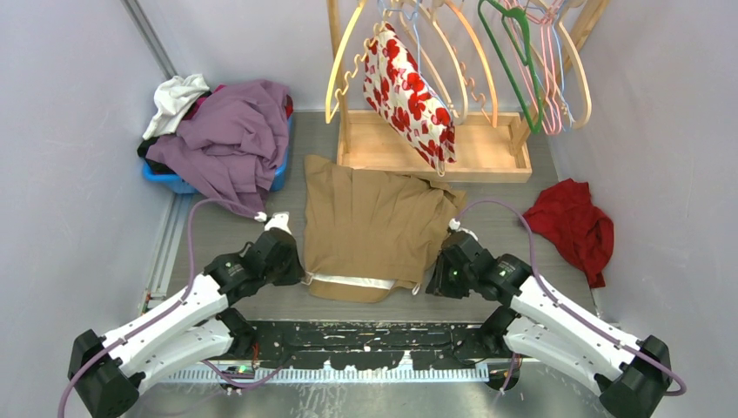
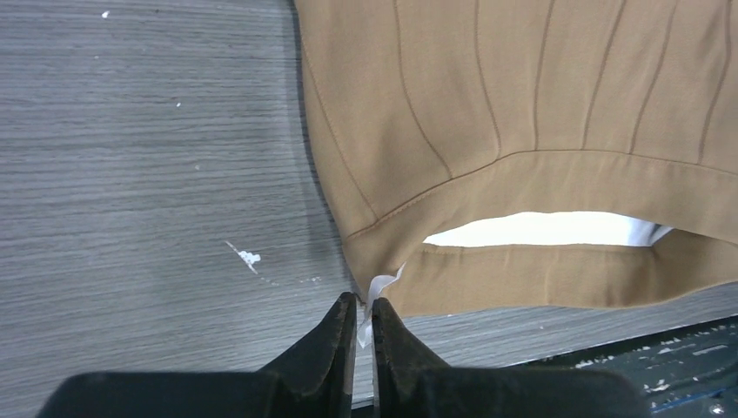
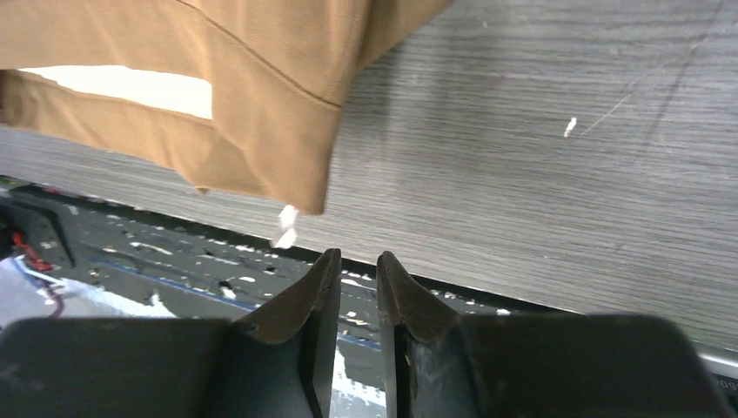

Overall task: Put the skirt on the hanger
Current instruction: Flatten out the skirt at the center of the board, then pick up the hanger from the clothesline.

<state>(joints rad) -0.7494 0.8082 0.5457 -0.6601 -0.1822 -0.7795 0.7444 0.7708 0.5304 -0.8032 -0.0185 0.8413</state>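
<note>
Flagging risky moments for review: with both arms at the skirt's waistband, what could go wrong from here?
The left fingers have only the thin white loop between them; it may slip out. The right fingers are open, clear of the skirt; a one-sided lift would likely bunch it.

Top view is lit bright & even from overhead, so only soft shadows are thrown round the tan pleated fabric skirt (image 1: 374, 222), w/ slight wide-angle bending seen at the edges. In both wrist views the grey wood-grain tabletop (image 2: 130, 174) is rendered sharp, a dim shadow is cast beside the skirt's edge, its white lining (image 2: 540, 229) is blown out, & each gripper's black fingers (image 3: 291, 309) are shown soft nr the lens.
</note>
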